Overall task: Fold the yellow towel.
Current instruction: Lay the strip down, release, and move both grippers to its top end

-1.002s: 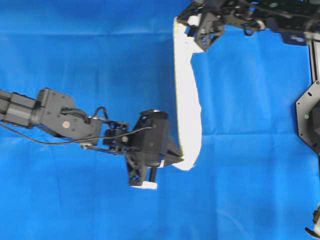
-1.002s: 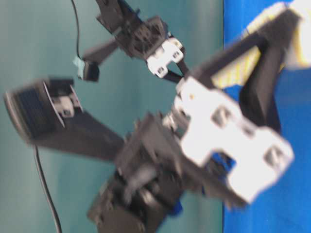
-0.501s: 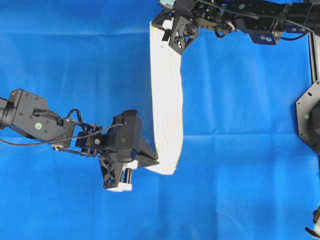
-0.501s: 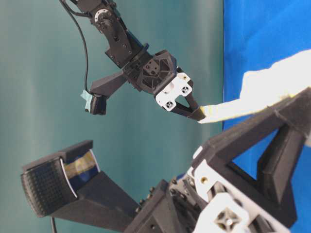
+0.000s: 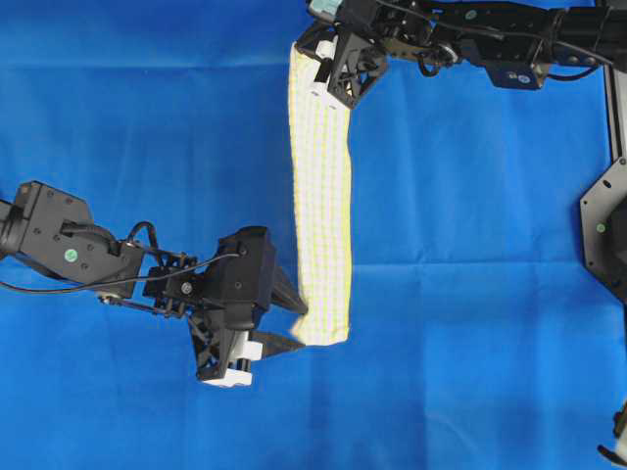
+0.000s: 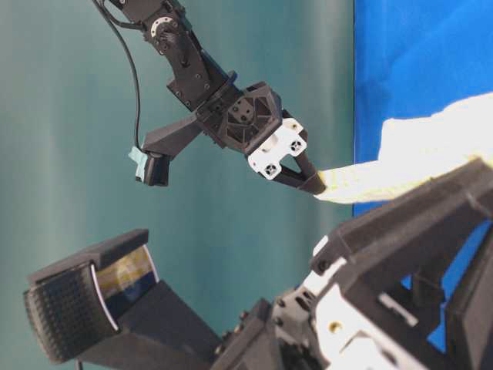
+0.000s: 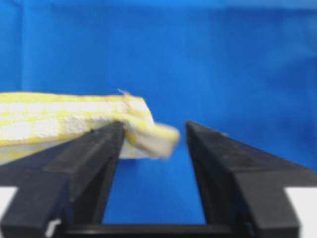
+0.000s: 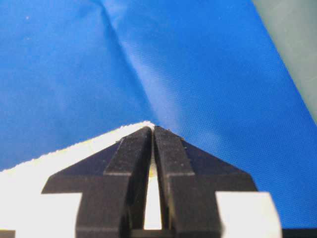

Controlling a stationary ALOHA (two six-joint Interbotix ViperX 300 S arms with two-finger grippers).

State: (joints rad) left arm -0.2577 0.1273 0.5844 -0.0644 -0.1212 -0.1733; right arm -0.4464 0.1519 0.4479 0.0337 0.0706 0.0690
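The yellow towel (image 5: 321, 196) stretches as a long, narrow folded strip over the blue cloth, running from the far edge toward the middle. My left gripper (image 5: 300, 327) is at its near end and stands open. In the left wrist view the towel's corner (image 7: 143, 131) hangs loose between the jaws of the left gripper (image 7: 154, 133), leaning on the left finger. My right gripper (image 5: 315, 61) is at the far end, its jaws pinched on the towel's corner (image 8: 54, 166). The table-level view shows the right gripper (image 6: 316, 185) with its tips closed on the towel's end (image 6: 416, 154).
The large blue cloth (image 5: 470, 294) covers the table, with creases across it. A black arm mount (image 5: 605, 230) stands at the right edge. In the table-level view the left arm's camera housing (image 6: 77, 304) fills the foreground.
Both arms carried the towel leftward and lowered it. The left jaws have opened, letting go of the near end, and the strip's far end is still held up over the blue cloth.
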